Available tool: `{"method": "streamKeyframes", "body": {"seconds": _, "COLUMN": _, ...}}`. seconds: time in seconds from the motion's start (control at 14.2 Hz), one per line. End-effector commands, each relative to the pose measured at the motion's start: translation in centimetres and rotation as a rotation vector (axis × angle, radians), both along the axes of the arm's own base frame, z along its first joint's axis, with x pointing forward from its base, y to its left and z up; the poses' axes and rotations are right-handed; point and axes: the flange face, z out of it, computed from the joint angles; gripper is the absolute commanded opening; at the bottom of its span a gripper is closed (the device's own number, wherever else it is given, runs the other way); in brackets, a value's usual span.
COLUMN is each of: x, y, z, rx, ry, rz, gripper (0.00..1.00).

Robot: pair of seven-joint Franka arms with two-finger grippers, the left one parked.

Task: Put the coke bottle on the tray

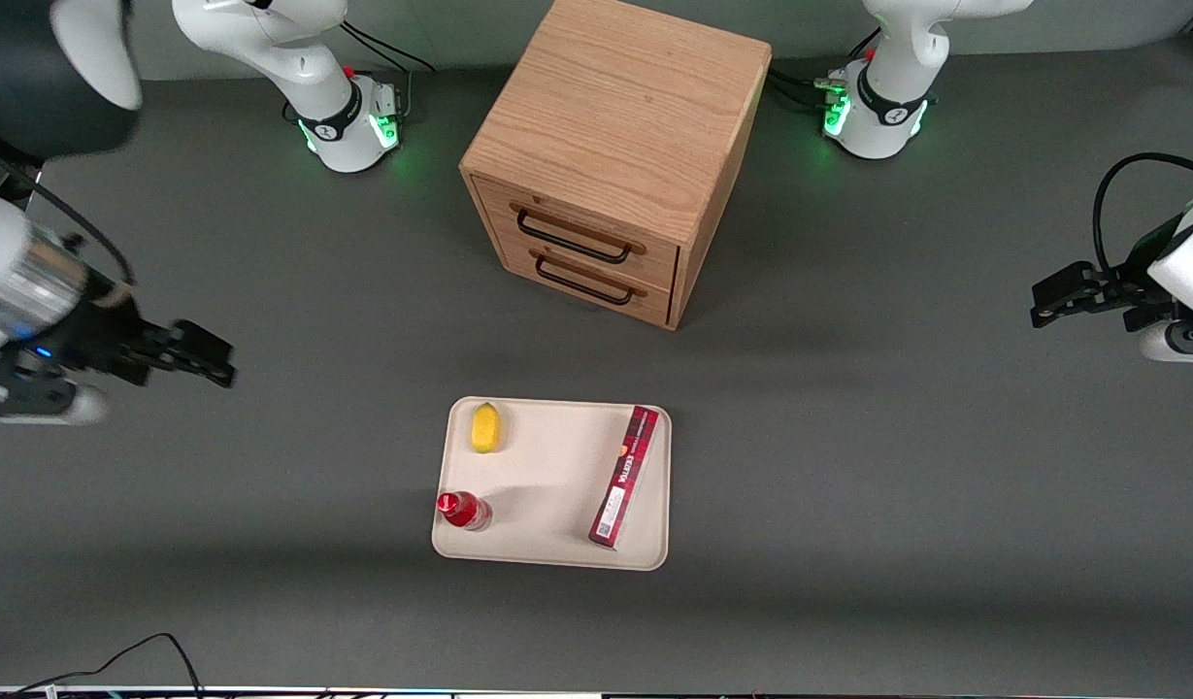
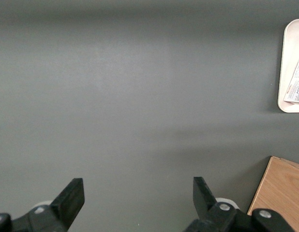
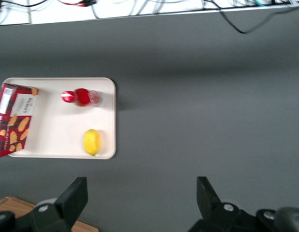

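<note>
The coke bottle is small and red with a red cap. It stands on the cream tray, at the tray's corner nearest the front camera on the working arm's side. It also shows in the right wrist view, on the tray. My right gripper is open and empty. It hangs high over bare table, well away from the tray toward the working arm's end. Its fingers are spread wide with nothing between them.
A yellow lemon and a long dark-red box also lie on the tray. A wooden drawer cabinet stands farther from the front camera than the tray. Cables run along the table's near edge.
</note>
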Motion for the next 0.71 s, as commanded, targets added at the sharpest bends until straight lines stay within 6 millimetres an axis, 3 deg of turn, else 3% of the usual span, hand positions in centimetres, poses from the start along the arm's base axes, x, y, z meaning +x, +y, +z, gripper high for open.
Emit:
{"method": "streamKeyframes", "body": {"seconds": 0.0, "x": -4.8, "y": -5.0, "z": 0.2, "rx": -0.001, "ry": -0.028, "rz": 0.044, "gripper": 1.00}}
{"method": "streamKeyframes", "body": {"seconds": 0.14, "x": -6.3, "y": -8.7, "z": 1.4, "rx": -0.005, "ry": -0.049, "rz": 0.055, "gripper": 1.00}}
{"method": "streamKeyframes", "body": {"seconds": 0.28, "x": -7.6, "y": -9.4, "z": 1.5, "rx": -0.006, "ry": -0.042, "rz": 0.049, "gripper": 1.00}}
{"method": "streamKeyframes", "body": {"seconds": 0.64, "x": -7.1, "y": -10.6, "z": 2.1, "rx": -0.008, "ry": -0.057, "rz": 0.058, "gripper": 1.00}}
